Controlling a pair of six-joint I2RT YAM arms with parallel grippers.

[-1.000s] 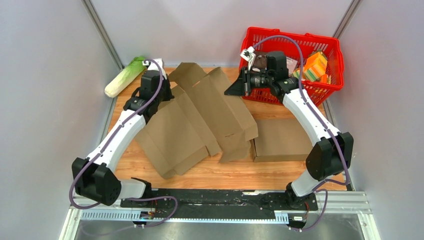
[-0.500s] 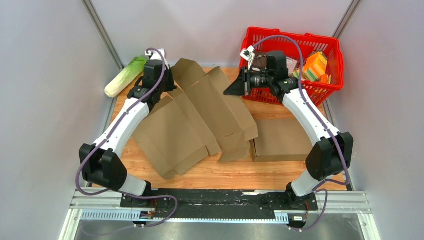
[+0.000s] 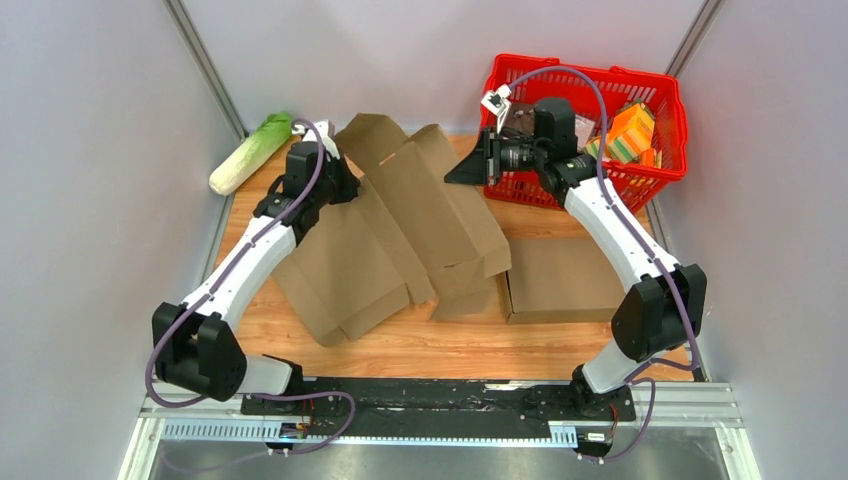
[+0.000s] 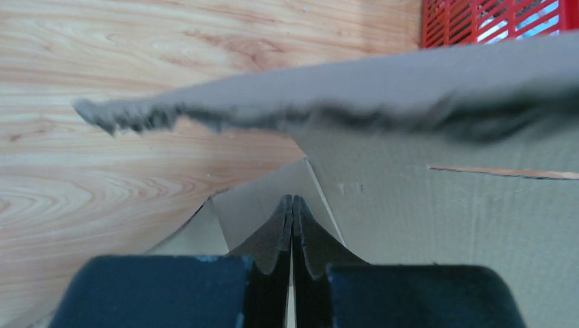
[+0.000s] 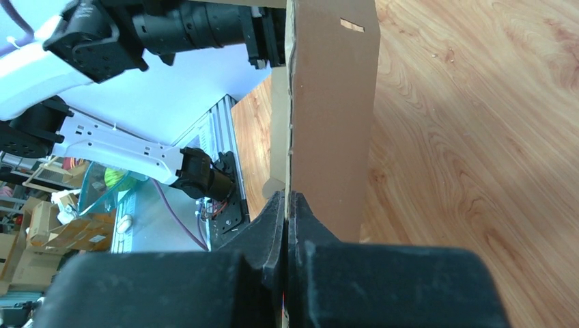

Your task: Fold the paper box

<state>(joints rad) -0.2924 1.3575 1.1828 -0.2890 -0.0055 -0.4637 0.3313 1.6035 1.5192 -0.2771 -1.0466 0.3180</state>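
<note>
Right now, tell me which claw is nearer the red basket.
Right. The right claw sits just left of the red basket, pinching the paper box; the left claw is across that box, farther left.

Red basket [image 3: 645, 73], napa cabbage [image 3: 250, 152]

Plain brown box [image 3: 440, 215], red lattice basket [image 3: 625, 185], pale wood-grain tabletop [image 3: 430, 345], green-and-white vegetable [image 3: 248, 152], orange packet [image 3: 632, 128], white arms [image 3: 245, 262] with black joints, purple cables [image 3: 563, 68]

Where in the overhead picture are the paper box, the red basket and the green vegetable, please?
paper box [image 3: 345, 265], top view, its flat left panel.
red basket [image 3: 632, 183], top view, its near mesh wall.
green vegetable [image 3: 245, 155], top view, its pale stalk.
</note>
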